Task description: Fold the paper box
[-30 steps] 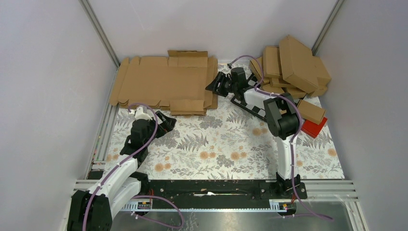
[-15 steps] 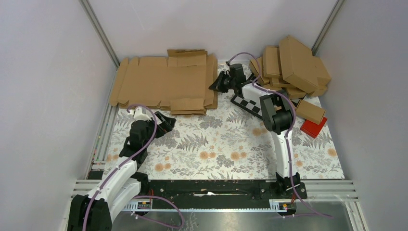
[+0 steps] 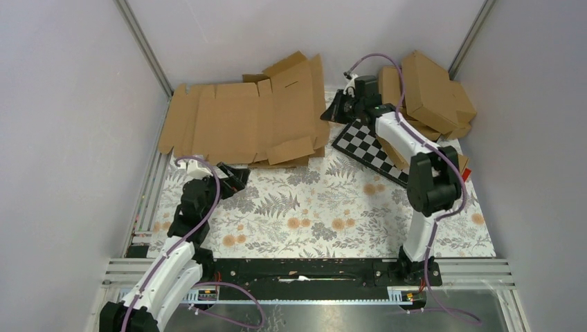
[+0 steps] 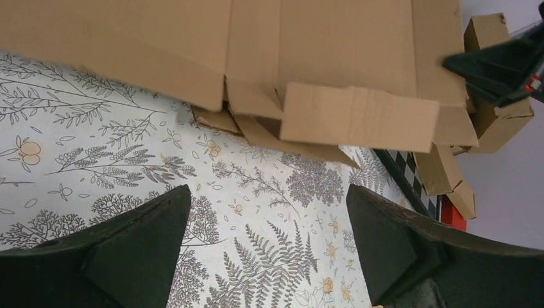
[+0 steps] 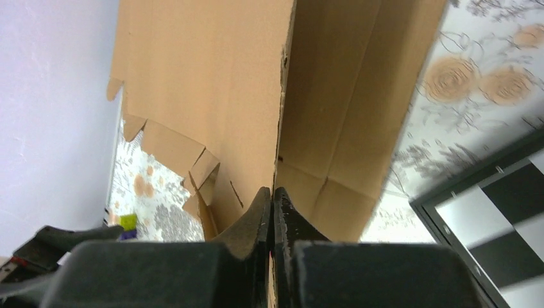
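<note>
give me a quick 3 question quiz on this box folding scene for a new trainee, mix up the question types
1. Multiple choice: what pinches the tilted-up right edge of the paper box? A) left jaws B) right jaws C) nothing
2. True or false: the left jaws are shut on the paper box.
3. Fill in: in the top view, the checkered board lies to the ___ of the paper box.

Key:
1. B, the right jaws are shut on that edge.
2. False, they stand open above the floral mat, holding nothing.
3. right
</note>
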Motion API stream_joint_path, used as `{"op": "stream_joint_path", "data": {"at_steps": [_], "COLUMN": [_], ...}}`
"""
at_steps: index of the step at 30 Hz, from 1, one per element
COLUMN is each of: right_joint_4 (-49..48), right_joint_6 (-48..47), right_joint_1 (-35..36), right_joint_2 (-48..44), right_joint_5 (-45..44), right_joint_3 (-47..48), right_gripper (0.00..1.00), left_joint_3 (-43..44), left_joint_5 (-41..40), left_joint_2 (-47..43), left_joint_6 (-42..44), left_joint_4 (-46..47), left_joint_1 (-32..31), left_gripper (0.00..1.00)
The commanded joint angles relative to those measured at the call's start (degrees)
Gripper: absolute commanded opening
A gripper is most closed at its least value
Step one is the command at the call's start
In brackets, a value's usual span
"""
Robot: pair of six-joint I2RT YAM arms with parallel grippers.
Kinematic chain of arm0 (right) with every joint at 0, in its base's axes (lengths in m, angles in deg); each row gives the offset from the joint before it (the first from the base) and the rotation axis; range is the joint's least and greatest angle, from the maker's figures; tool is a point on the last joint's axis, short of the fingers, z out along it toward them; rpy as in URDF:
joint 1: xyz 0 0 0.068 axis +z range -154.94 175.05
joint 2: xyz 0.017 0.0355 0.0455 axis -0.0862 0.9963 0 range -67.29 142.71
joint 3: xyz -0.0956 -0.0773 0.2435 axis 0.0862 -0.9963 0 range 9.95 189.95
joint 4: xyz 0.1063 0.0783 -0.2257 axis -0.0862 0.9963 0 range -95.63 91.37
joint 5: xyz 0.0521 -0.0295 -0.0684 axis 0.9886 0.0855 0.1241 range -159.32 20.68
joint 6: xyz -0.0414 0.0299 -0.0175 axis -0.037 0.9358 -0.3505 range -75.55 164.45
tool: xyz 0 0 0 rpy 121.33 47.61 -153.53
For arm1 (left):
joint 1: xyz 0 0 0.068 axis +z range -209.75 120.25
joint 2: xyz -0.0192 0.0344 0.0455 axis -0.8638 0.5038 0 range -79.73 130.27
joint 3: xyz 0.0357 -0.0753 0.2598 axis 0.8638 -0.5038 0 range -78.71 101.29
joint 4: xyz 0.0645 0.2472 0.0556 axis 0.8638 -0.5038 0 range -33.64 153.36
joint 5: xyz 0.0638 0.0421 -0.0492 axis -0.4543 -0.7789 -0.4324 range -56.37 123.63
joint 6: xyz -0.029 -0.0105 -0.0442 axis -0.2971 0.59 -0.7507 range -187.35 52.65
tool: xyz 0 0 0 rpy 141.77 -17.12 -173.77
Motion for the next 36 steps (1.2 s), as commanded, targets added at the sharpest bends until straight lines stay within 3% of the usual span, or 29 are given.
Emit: {"op": "stream_joint_path", "data": {"at_steps": [1,9,17,21,24,28,36], "right_joint_4": [17.25,21.62,23.46,21.48,20.92,21.44,21.16], "right_joint_6": [-7.68,-5.51,-1.94,-2.3,-3.39,-4.21,-5.49], "right_joint_1": [0.7,2.94,3.77,3.78,3.78,3.78,3.78], "right_joint_2": [-6.66,-19.8,-36.84,-46.71,-48.54,-45.85,-45.14], "right_joint_5": [-3.32,-15.01,-27.57,-34.11,-34.82,-31.8,-29.24], "right_joint_3": [-1.57,-15.34,-28.86,-36.48,-38.16,-36.55,-36.58], "right_gripper": [0.0,0.0,0.0,0.0,0.0,0.0,0.03], "left_joint_3": [0.77,8.09,10.49,14.28,16.56,17.74,16.91], "left_joint_5": [-1.88,-6.85,-14.79,-19.36,-21.78,-19.24,-1.0], "left_joint_2": [-1.87,3.44,8.09,13.37,17.13,23.31,38.18], "left_joint_6": [-1.16,1.39,2.6,3.26,2.94,3.18,5.13], "left_joint_4": [0.34,-3.29,0.27,-4.62,-8.16,-8.5,1.18], "left_joint_1": [0.13,0.19,0.53,0.95,1.23,2.58,11.02], "left_gripper": [0.99,0.99,0.99,0.99,0.99,0.99,0.99]}}
